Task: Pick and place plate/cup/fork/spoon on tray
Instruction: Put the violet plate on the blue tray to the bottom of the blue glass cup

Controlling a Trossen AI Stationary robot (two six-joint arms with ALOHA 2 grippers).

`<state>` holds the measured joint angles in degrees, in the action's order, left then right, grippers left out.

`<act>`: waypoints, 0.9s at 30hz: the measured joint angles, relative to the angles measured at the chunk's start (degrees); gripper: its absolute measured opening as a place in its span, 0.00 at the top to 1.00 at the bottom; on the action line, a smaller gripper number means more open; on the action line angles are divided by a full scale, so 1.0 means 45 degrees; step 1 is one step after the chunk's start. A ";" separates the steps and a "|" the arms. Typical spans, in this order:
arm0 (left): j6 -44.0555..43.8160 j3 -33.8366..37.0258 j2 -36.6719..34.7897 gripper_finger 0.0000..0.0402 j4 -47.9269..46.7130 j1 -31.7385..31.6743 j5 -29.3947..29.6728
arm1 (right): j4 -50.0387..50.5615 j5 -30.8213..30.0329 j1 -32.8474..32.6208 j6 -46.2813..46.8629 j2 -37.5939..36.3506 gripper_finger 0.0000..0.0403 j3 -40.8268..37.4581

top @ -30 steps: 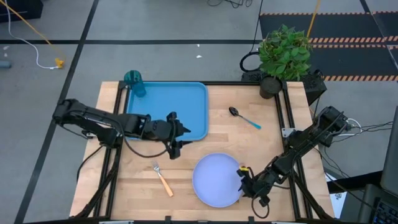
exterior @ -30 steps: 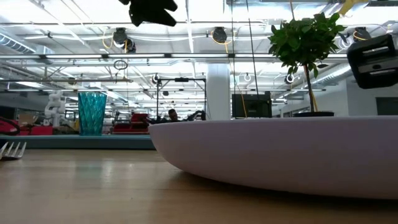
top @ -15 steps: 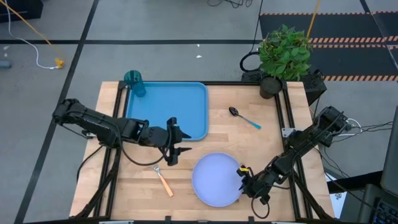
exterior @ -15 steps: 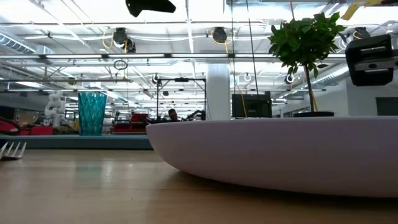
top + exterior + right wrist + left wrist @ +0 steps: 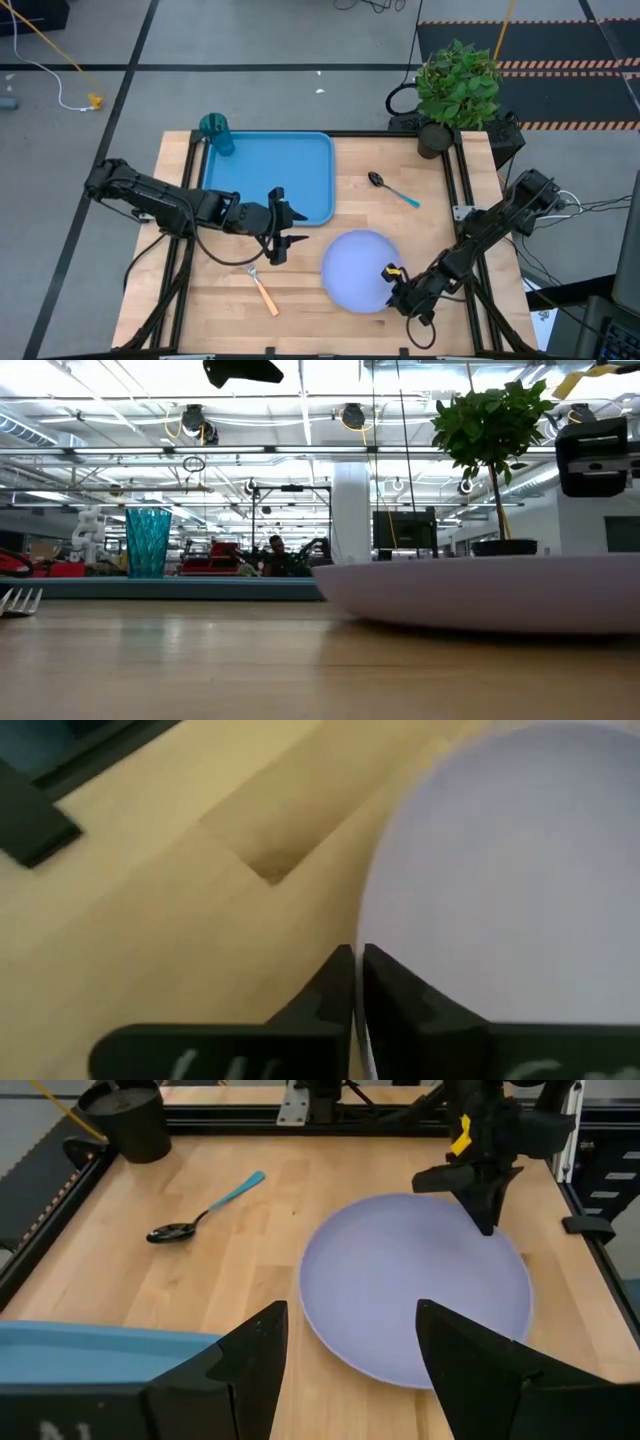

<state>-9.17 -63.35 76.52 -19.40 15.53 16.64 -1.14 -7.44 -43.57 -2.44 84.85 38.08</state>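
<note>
Well — the tray (image 5: 268, 174) holds only the cup (image 5: 223, 141) — corner.

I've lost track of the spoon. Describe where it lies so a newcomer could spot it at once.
Start at the potted plant on the table's far edge. Just in front of it, on bare wood between the blue tray and the right frame rail, lies the spoon. Its dark shiny bowl and thin light-blue handle distinguish it from the orange-handled fork across the table.

Overhead camera looks straight down on the whole worktop (image 5: 320, 300); low camera looks level across it; wrist cameras sit close. All share the plate (image 5: 360, 270).
</note>
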 joint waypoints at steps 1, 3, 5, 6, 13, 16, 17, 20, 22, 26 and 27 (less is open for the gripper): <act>0.0000 0.0000 -0.0002 0.44 -0.0010 0.0000 0.0000 | -0.0007 0.0000 0.0001 0.0007 -0.0068 0.98 -0.0003; 0.0004 0.0000 0.0002 0.44 -0.0043 0.0038 0.0000 | -0.0045 0.0037 0.0005 0.0006 -0.0334 0.98 -0.0003; 0.0138 0.0000 -0.0002 0.44 -0.0038 0.0086 -0.0003 | -0.0070 0.0042 0.0000 0.0037 -0.0713 0.99 -0.0003; 0.0260 0.0000 -0.0002 0.44 -0.0038 0.0127 -0.0005 | -0.0057 0.0042 0.0000 0.0039 -0.0935 0.99 -0.0003; 0.0884 0.0000 -0.0119 0.44 -0.0921 0.0496 -0.0010 | -0.0072 -0.0760 0.0002 -0.0594 -0.2782 0.99 -0.0003; 0.0650 0.0000 -0.0346 0.44 -0.2096 0.0665 -0.0011 | -0.0084 -0.1448 0.0032 -0.1497 -0.3368 1.00 -0.0003; 0.0487 0.0000 -0.0397 0.44 -0.2528 0.0716 -0.0012 | -0.0084 -0.1614 0.0091 -0.1777 -0.3518 1.00 -0.0003; -0.0201 0.0000 -0.0542 0.44 -0.3564 0.0886 -0.0009 | -0.0159 -0.1675 0.0547 -0.2314 -0.3816 1.00 -0.0003; -0.0591 0.0000 -0.0557 0.44 -0.4054 0.1017 -0.0005 | -0.0110 -0.1679 0.1007 -0.2469 -0.3909 1.00 0.0050; -0.1890 0.0000 -0.0546 0.44 -0.5813 0.1414 -0.0267 | 0.0278 -0.1660 0.1893 -0.2723 -0.3908 1.00 0.0490; -0.2387 0.0000 -0.0546 0.44 -0.6276 0.1542 -0.0356 | 0.0430 -0.1657 0.2102 -0.2820 -0.3913 1.00 0.0646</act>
<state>-19.91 -63.35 74.06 -47.64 22.47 15.04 0.79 -14.89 -34.11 -15.13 67.24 40.99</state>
